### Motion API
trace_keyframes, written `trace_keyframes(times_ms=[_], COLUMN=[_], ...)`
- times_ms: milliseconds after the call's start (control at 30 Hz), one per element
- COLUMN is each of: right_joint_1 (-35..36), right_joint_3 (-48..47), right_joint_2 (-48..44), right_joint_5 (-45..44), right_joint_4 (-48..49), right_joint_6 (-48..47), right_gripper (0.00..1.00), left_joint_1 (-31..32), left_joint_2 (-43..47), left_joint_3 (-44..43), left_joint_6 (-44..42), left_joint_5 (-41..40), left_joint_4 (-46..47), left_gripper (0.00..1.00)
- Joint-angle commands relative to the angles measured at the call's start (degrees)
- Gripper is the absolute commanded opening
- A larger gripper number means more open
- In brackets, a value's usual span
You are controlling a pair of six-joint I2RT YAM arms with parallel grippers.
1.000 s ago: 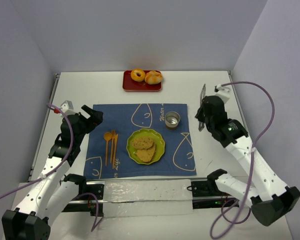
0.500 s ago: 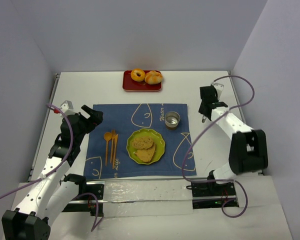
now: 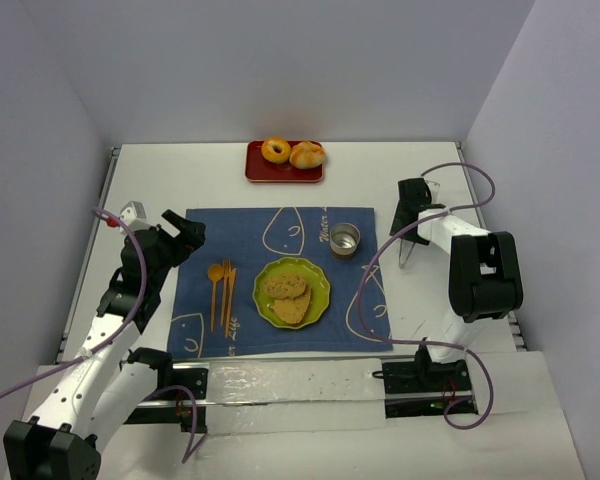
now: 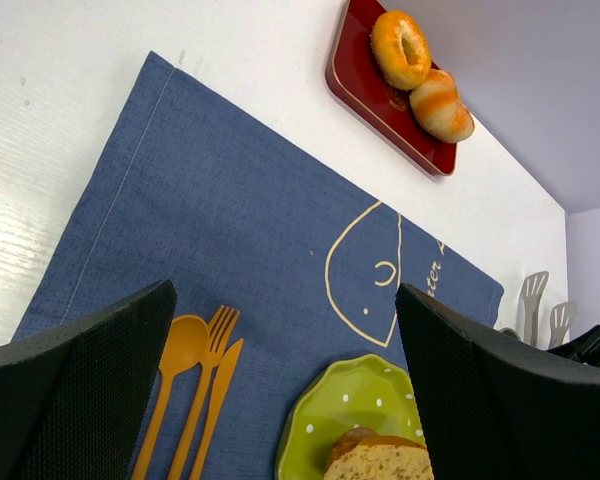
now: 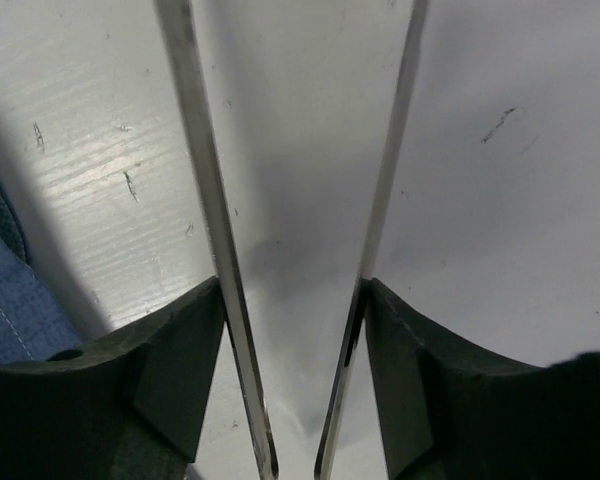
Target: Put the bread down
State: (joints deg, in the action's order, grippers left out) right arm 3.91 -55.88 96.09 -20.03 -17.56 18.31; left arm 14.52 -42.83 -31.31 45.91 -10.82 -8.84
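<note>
Top external: tan, brown-crusted bread (image 3: 286,297) on plate (image 3: 323,291); left end effector (image 3: 183,226) spread, right end effector (image 5: 292,292) pinching tongs (image 5: 198,150).

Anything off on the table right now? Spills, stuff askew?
Nothing spilled or damaged. Both bread slices lie overlapped on the green plate, and the cup stands upright on the placemat. One oddity: the right gripper has metal tongs between its fingers, over bare table right of the placemat.

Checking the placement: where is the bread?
Top view: the bread lies on the green plate, mid-mat, right of the orange cutlery, just below-left of the metal cup.
</note>
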Motion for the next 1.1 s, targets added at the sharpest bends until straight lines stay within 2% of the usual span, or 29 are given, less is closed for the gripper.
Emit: trace_keyframes(times_ms=[0, 100, 267, 400, 533, 700, 867, 1067], right_joint_1=[-0.7, -1.1, -1.6, -1.7, -1.6, -1.5, -1.3, -1.1], right_joint_3=[-1.8, -2.2, -3.0, -2.6, -1.7, 3.4, 7.0, 9.8], right_joint_2=[0.1, 0.5, -1.1, -5.2, -11.9, -25.4, -32.9, -38.7], right_joint_5=[0.9, 1.4, 1.0, 0.5, 1.6, 3.6, 5.0, 5.0], right_joint_4=[-1.3, -2.7, -4.7, -4.9, -6.4, -4.6, -4.8, -2.9], right_joint_6=[0.5, 1.1, 1.9, 3.2, 5.2, 6.7, 8.0, 9.0], right_gripper=[0.65, 0.66, 0.75, 0.97, 0.98, 0.99, 1.0, 1.0], left_joint_1=[-0.1, -0.1, -0.1, -0.1, -0.1, -0.2, -0.1, -0.1], left_joint_2=[0.3, 0.3, 0.3, 0.6, 0.7, -0.1, -2.4, -1.0], left_joint_3=[-0.2, -0.2, -0.4, -0.4, -0.8, -0.6, -1.5, -1.5], left_joint_6=[0.0, 0.0, 0.1, 0.5, 0.3, 0.1, -0.1, 0.1], left_joint_5=[-1.1, -1.2, -1.5, -3.1, -3.1, -3.9, -4.3, -5.5], left_joint_4=[1.2, 1.1, 0.7, -0.1, -0.5, 0.0, -0.5, -1.1], left_gripper=[0.99, 0.99, 0.99, 0.99, 0.99, 0.99, 0.99, 0.99])
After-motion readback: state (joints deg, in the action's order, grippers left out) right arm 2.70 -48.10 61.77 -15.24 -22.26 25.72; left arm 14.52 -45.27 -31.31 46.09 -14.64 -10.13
